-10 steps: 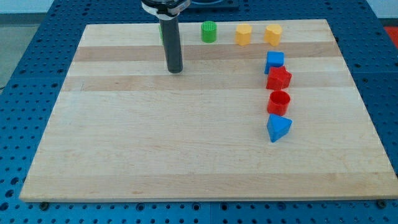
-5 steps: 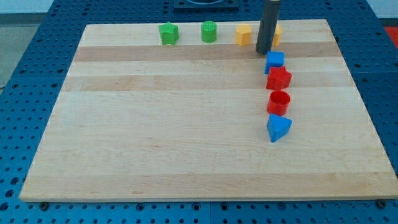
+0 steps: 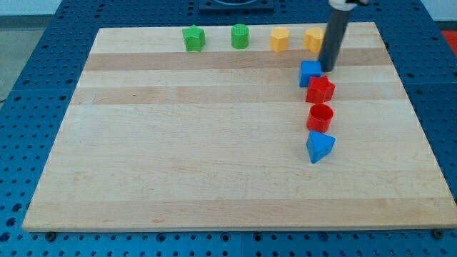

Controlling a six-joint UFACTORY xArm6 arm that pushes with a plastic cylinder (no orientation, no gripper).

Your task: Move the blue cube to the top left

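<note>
The blue cube (image 3: 310, 73) sits near the upper right of the wooden board (image 3: 178, 157), just above a red star block (image 3: 320, 90). My tip (image 3: 328, 68) rests against the cube's right upper side. The dark rod rises from there and partly hides a yellow block (image 3: 313, 39) at the top edge.
A green star block (image 3: 193, 38), a green cylinder (image 3: 240, 36) and a yellow hexagonal block (image 3: 279, 40) line the top edge. Below the red star lie a red cylinder (image 3: 320, 118) and a blue triangular block (image 3: 319, 146).
My tip has swept from the upper left of the board to the right, round the top of the blue cube to its right side. The cube has shifted slightly left.
</note>
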